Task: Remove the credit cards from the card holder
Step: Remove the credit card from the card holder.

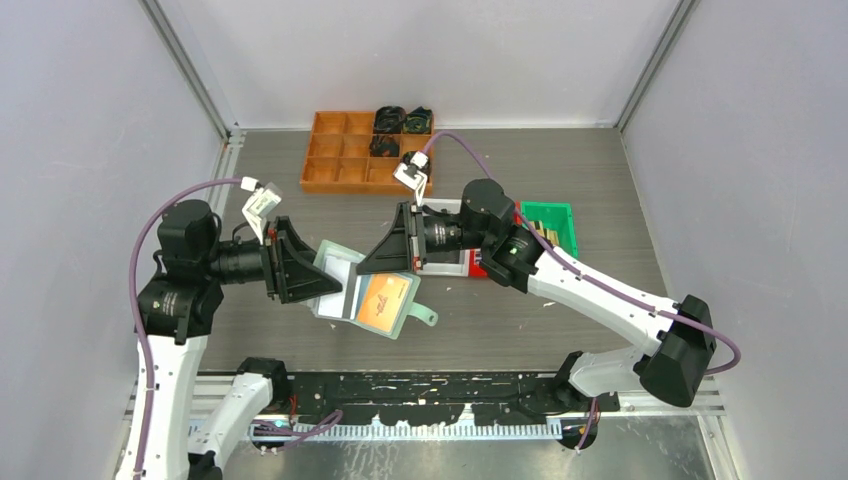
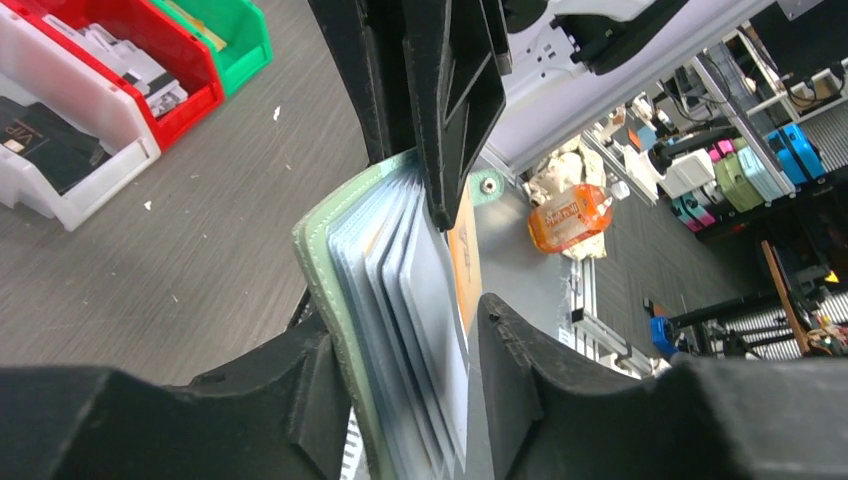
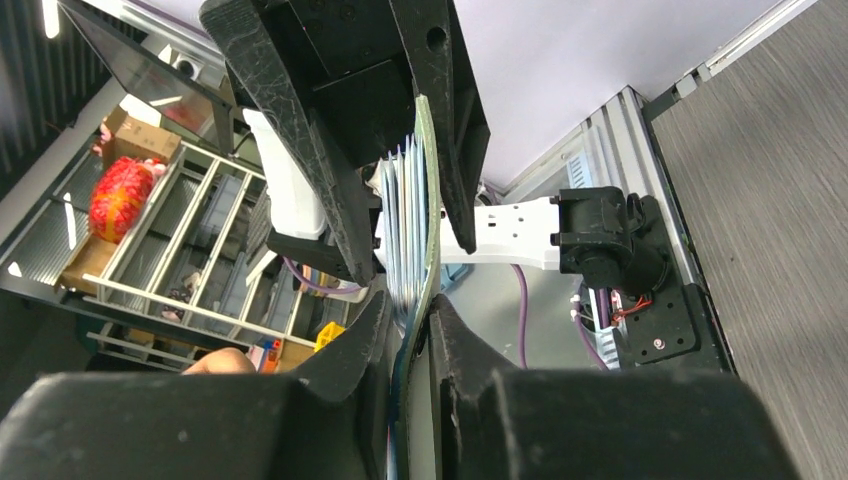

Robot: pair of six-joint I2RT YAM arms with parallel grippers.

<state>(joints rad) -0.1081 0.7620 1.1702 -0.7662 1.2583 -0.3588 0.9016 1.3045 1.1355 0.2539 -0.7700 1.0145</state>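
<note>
The small pale sage-green bifold card holder (image 1: 338,265) hangs open in the air above the grey wood-grain worktop (image 1: 600,180), spanned between the 2 hands. Its long axis runs from the left hand (image 1: 318,272) across to the right hand (image 1: 385,262). Its little rounded tab (image 1: 425,318) points out to the right.

The right hand is almost closed, pinching the thin edge of the holder's right-hand flap. Whether the flat orange plastic card (image 1: 385,300) on that flap is caught in the same pinch, I cannot tell.

The left hand stands about half open astride the other end. The green cover lies against 1 finger, and the right wrist view shows a sliver of slack beside the fanned stack of grey and whitish cards (image 2: 410,290). I judge that hold loose at best, so the right hand carries the holder.

The orange card lies just beside the right hand. The grey stack sits between the left hand's fingers, its free edges pointing toward the left hand's palm. Drawing a card out probably needs 1 hand fixing the cover while the other nips a card edge alone.
</note>
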